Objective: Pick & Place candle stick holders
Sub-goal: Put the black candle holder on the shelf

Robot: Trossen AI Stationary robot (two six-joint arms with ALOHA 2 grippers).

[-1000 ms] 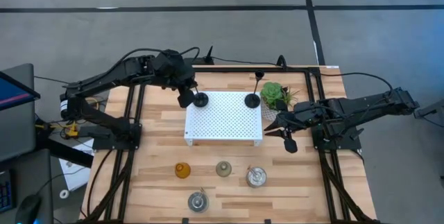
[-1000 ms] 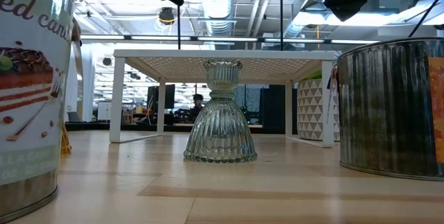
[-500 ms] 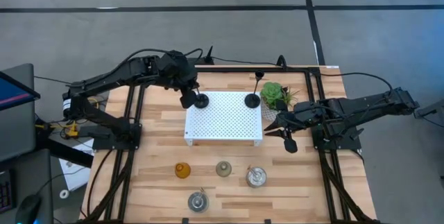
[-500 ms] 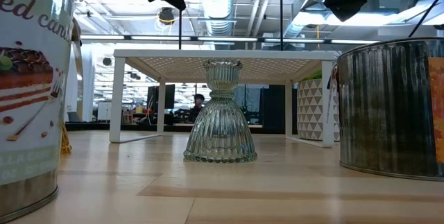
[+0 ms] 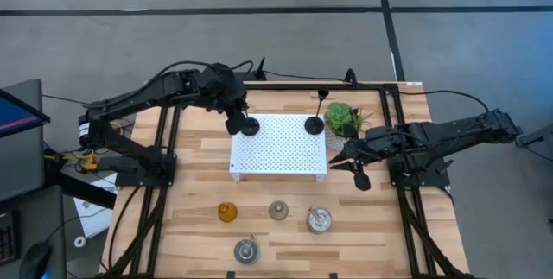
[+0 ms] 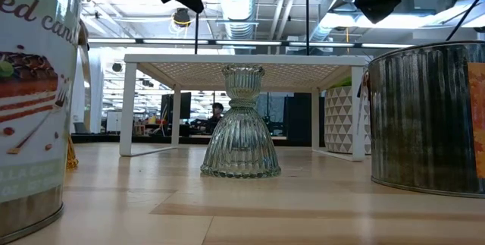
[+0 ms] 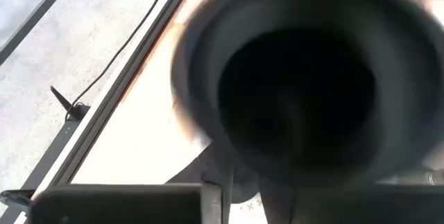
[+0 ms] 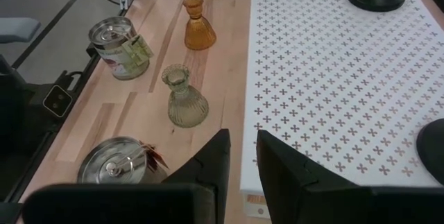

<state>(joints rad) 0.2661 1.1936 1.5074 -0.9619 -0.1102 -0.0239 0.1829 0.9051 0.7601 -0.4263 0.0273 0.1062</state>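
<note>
While apparently upright, black holder stem vertical

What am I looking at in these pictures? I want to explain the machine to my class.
This is a robot with two dark arms working at a wooden table. One camera looks straight down, one sits at table height, and one rides on each wrist.

A white perforated tray stands on the table with two black candle holders on it and a potted plant beside it. Nearer the front stand an amber holder, a grey-green one and two silver cups.

The left gripper is at one black holder; whether it grips it is unclear. The right gripper waits beside the tray, holding nothing.
</note>
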